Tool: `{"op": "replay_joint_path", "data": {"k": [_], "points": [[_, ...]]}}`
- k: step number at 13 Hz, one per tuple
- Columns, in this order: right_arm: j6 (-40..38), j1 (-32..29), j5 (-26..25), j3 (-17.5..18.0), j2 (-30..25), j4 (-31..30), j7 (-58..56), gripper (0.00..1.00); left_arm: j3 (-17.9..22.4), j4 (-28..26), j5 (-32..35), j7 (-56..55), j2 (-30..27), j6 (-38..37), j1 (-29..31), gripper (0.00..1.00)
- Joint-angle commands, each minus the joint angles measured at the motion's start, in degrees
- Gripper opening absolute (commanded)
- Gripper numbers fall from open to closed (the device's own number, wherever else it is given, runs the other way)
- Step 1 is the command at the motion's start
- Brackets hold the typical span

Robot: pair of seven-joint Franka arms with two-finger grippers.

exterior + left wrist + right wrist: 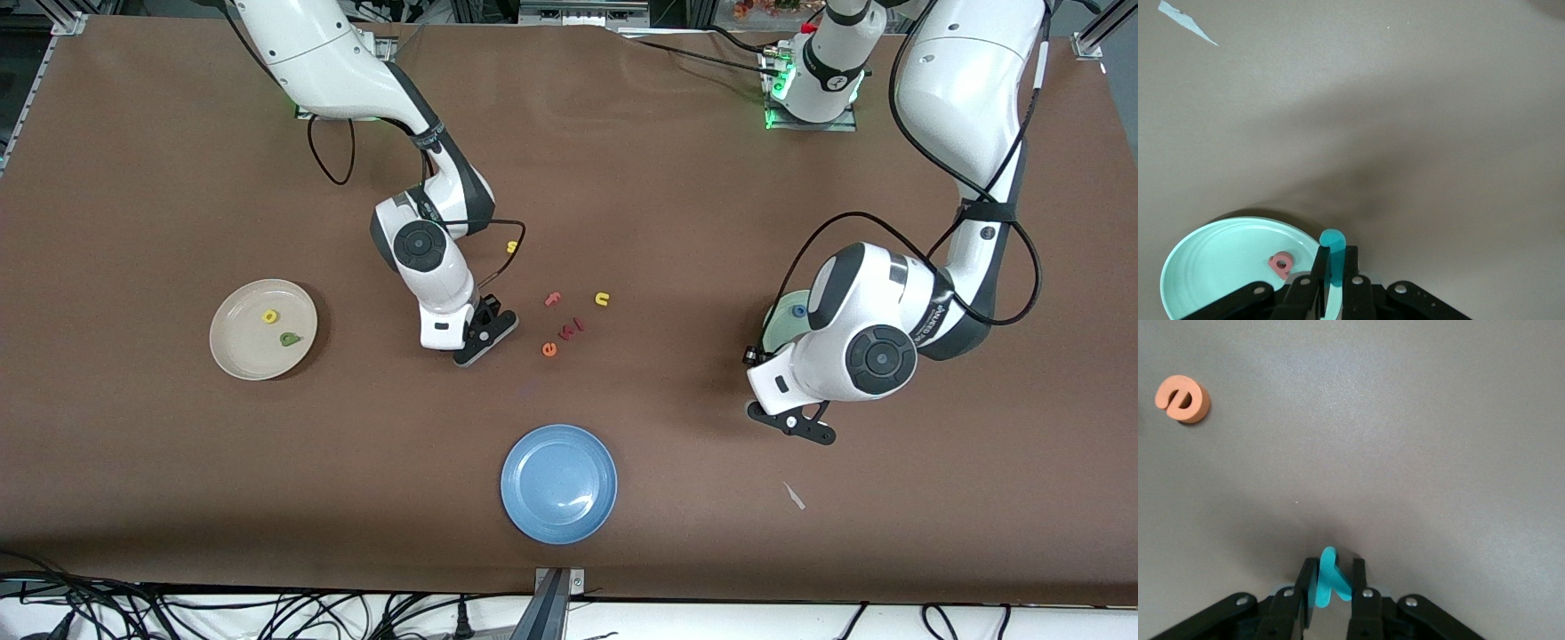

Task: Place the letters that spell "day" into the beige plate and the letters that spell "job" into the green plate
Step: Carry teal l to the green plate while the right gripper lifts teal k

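Observation:
My right gripper (pixel 1330 568) is shut on the teal y (pixel 1327 581), low at the table beside the orange e (pixel 1183 399). In the front view this gripper (pixel 484 336) stands between the beige plate (pixel 240 356) and the loose letters. The beige plate holds the yellow a (pixel 269 316) and the olive d (pixel 289 339). My left gripper (pixel 1333 255) is shut on the teal j (pixel 1333 239), just off the rim of the green plate (pixel 1211 267). The salmon b (pixel 1281 263) lies in that plate. The left arm hides most of the green plate (pixel 776 327); the blue o (pixel 798 311) shows in it.
A blue plate (pixel 558 483) sits near the front camera's edge. Loose letters lie mid-table: yellow s (pixel 511 247), pink f (pixel 553 299), yellow u (pixel 602 300), a red piece (pixel 569 329), the orange e (pixel 549 349). A white scrap (pixel 793 495) lies near my left gripper (pixel 791 425).

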Motion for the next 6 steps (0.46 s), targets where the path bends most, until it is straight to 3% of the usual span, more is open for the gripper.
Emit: {"op": "replay_joint_path", "data": {"k": [1, 6], "points": [[-0.2, -0.1, 0.6, 0.0, 1.7, 1.5, -0.8, 0.13, -0.1, -2.3, -0.4, 1.3, -2.0, 0.4, 0.3, 0.00], [-3.4, -0.2, 0.8, -0.1, 1.2, 2.9, -0.6, 0.06, -0.2, -1.9, -0.4, 1.3, -2.2, 0.4, -0.4, 0.00]]}}
